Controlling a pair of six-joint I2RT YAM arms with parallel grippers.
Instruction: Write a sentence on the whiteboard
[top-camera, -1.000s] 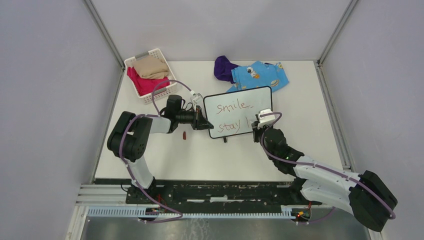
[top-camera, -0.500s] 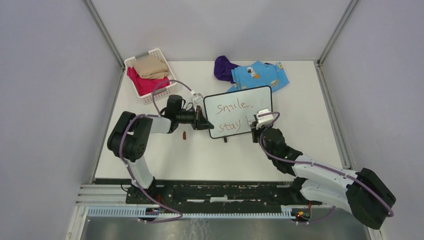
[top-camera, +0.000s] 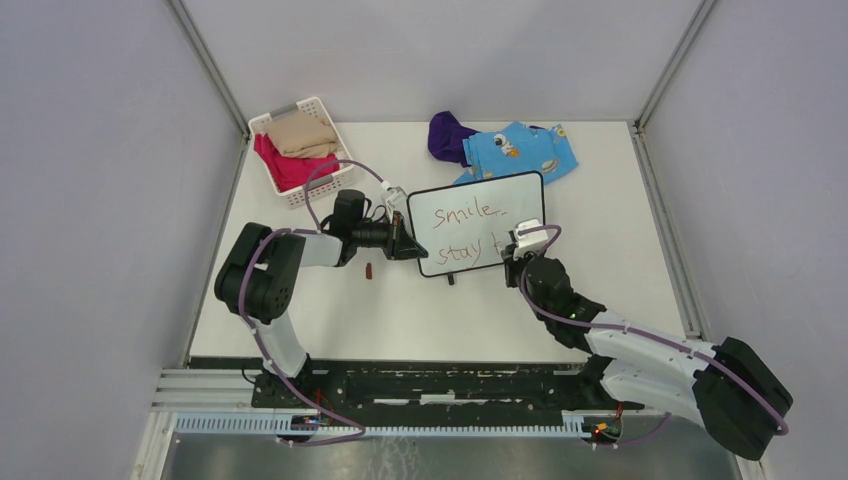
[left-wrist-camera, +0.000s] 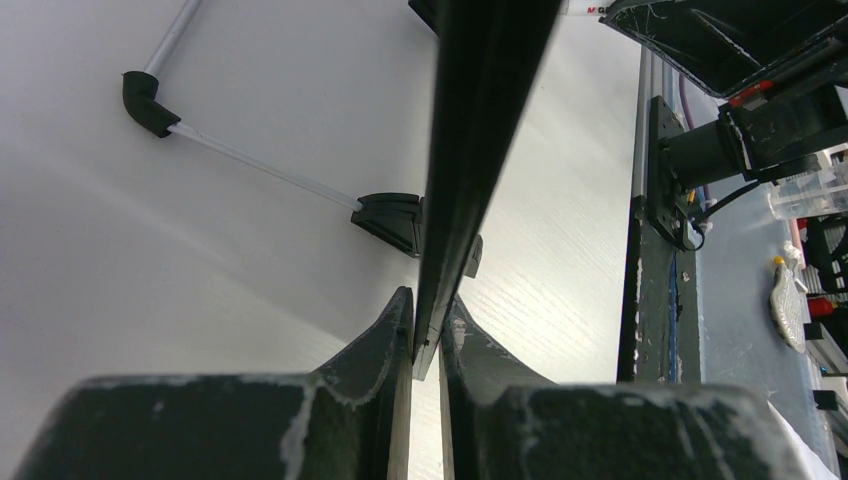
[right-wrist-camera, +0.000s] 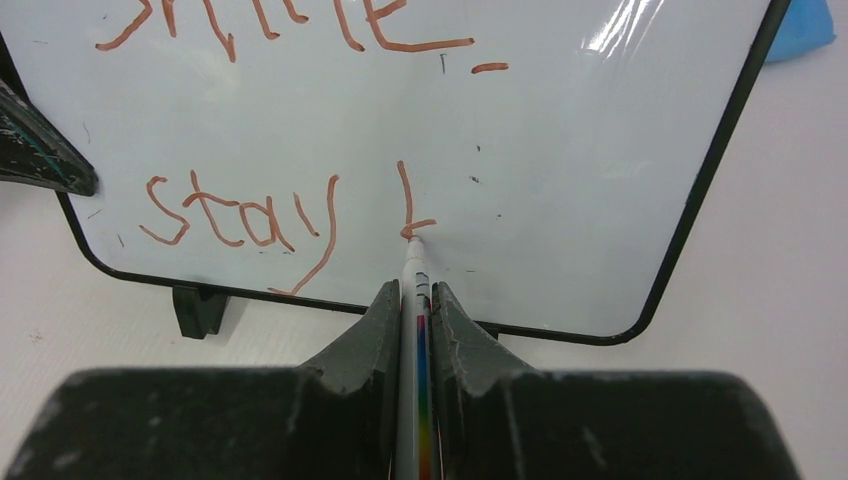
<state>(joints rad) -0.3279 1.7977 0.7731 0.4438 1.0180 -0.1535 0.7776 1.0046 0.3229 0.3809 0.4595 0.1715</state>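
Two grippers, both gripping. The right gripper (right-wrist-camera: 415, 297) has its jaws almost together, pinching a marker (right-wrist-camera: 412, 262) lengthwise. The marker tip touches the whiteboard (right-wrist-camera: 580, 140) at the foot of a half-drawn letter after "stay". The left gripper (left-wrist-camera: 428, 318) has narrow jaws clamped on the board's left edge. The board rests on its feet mid-table, between the grippers. The sentence (right-wrist-camera: 245, 215) reads "smile" above, "stay" plus the unfinished letter below. A small red item (top-camera: 368, 270) lies near the left gripper. Farther back: basket (top-camera: 322, 187) of clothes at far left, purple cloth (top-camera: 447, 135) and blue cloth (top-camera: 520, 150) behind the board.
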